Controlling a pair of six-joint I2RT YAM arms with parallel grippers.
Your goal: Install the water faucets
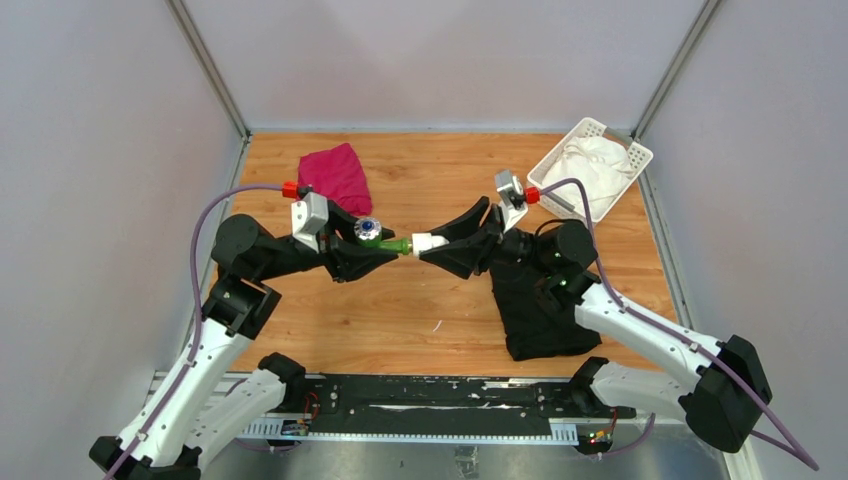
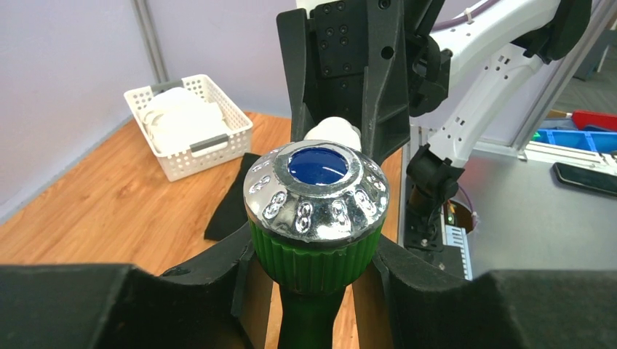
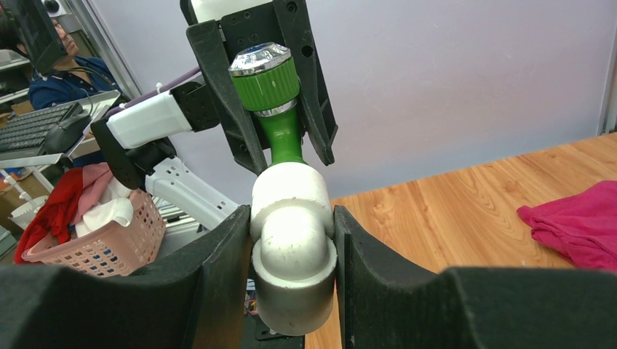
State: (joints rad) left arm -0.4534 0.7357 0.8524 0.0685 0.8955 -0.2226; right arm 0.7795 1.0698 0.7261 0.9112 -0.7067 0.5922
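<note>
Green tap (image 1: 395,245) gripped by left fingers (image 2: 211,283), white fitting (image 1: 430,242) by right fingers (image 3: 218,276); both arms reach inward, tap stem touching fitting above desk (image 1: 420,310).

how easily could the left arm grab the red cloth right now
Probably not yet: the left tool is shut on the green tap, whose stem meets the white fitting in the right tool. The red cloth lies uncovered just beyond it, likely reachable once it lets go.
</note>
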